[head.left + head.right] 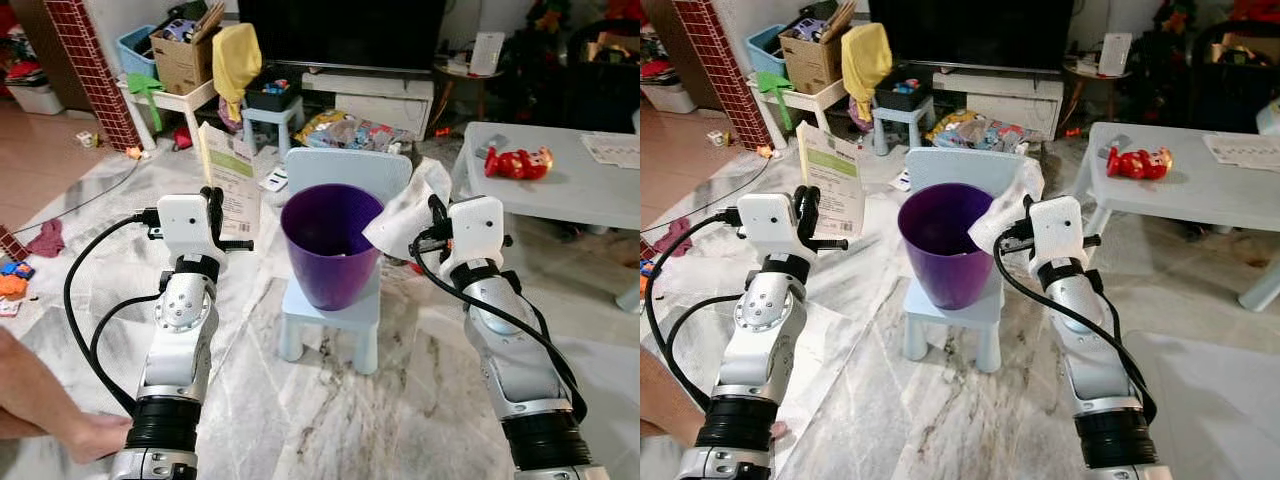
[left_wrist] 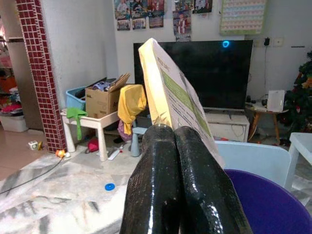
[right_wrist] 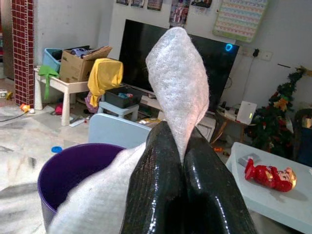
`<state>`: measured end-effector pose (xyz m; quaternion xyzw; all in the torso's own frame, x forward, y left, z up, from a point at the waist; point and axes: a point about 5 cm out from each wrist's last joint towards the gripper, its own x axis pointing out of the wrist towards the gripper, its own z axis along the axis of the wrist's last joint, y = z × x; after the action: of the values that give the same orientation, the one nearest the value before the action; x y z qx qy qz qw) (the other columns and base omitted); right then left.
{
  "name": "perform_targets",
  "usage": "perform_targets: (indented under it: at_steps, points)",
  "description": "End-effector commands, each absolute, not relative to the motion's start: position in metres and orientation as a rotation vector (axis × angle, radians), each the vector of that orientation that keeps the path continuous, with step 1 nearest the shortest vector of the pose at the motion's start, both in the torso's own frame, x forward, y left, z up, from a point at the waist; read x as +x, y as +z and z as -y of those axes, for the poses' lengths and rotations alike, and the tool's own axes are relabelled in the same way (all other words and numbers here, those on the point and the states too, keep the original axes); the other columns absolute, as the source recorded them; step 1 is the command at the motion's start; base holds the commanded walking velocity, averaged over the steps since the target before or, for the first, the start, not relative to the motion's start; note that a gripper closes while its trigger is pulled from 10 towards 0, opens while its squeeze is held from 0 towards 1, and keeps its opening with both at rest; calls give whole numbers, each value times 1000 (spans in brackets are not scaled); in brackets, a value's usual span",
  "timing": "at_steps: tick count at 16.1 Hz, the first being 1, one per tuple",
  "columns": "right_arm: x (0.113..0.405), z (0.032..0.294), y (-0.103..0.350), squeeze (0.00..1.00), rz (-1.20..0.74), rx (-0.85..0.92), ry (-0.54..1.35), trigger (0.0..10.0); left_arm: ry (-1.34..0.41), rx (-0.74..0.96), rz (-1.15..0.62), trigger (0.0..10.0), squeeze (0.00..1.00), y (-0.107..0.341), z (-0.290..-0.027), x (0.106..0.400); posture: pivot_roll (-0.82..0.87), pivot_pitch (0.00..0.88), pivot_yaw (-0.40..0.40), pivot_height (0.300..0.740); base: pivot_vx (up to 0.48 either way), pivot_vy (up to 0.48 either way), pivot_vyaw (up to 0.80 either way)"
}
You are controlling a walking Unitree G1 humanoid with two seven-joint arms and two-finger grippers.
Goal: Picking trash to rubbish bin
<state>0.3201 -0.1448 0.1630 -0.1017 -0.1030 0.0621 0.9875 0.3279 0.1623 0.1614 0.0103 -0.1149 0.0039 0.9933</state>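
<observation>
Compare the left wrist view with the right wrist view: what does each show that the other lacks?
Left wrist alone: the left hand shut on a green-and-white paper leaflet. Right wrist alone: the right hand shut on a white tissue, and a red toy on the pale table. Both share the purple bin, pale blue chair back, television and cardboard box.

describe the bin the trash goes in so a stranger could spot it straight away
Find the small pale blue chair on the marble floor in front of the TV. The bin stands on its seat, between the robot's two raised arms. It is a deep purple, open-topped tapered pot, the only purple thing nearby.
</observation>
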Motion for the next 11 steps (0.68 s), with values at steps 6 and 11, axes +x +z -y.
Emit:
perform_targets:
  at_steps: [6,11]
  points:
    - [321,145,166,0,217,-202,122,0,-2,19,241,0,0,164,-163,328,-32,0,-2,740,356,0,0]
    - [320,145,165,0,217,-202,123,0,-5,20,236,0,0,163,-163,327,-33,0,1,740,360,0,0]
